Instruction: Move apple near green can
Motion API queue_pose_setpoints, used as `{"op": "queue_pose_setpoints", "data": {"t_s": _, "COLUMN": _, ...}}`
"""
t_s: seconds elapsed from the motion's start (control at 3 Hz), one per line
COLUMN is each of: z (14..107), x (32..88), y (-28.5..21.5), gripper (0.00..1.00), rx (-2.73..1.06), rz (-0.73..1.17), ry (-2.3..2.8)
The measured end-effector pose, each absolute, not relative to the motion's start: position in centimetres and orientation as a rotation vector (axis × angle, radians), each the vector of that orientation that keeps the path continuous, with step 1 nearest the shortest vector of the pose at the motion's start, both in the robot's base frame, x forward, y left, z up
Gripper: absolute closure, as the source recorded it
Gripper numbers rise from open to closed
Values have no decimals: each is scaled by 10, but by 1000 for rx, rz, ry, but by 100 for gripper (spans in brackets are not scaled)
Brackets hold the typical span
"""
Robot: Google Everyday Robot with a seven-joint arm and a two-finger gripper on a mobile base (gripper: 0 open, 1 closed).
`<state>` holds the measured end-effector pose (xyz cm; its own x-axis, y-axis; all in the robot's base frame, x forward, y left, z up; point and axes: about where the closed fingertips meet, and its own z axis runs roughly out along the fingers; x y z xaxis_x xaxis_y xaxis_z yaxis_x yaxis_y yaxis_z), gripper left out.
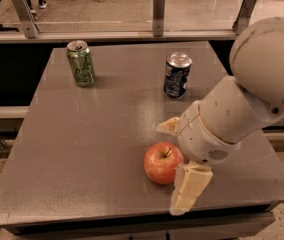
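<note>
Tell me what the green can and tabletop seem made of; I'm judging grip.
Green can: likely thin metal, green printed coat, bare silvery top. Tabletop: smooth grey, dull sheen, laminate or metal. The gripper, open, flanks the apple, front right.

Gripper [172, 168] beside apple [161, 163], fingers [189, 186] spread

green can [81, 64]: dark script lettering, too small to read
blue can [177, 75]: white markings, not readable
gripper [178, 159]: bears no readable marking; fingers apart, just right of the apple [161, 163]
</note>
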<state>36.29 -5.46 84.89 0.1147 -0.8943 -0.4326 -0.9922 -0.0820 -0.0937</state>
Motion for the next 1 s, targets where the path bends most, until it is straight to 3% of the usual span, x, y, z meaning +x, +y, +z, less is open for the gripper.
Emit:
{"op": "queue_pose_setpoints", "data": {"t_s": 0.67, "z": 854, "x": 365, "y": -52, "gripper": 59, "rx": -2036, "rz": 355, "ry": 1847}}
{"op": "queue_pose_setpoints", "data": {"t_s": 1.0, "z": 874, "x": 379, "y": -38, "gripper": 90, "rx": -2013, "rz": 323, "ry": 1863}}
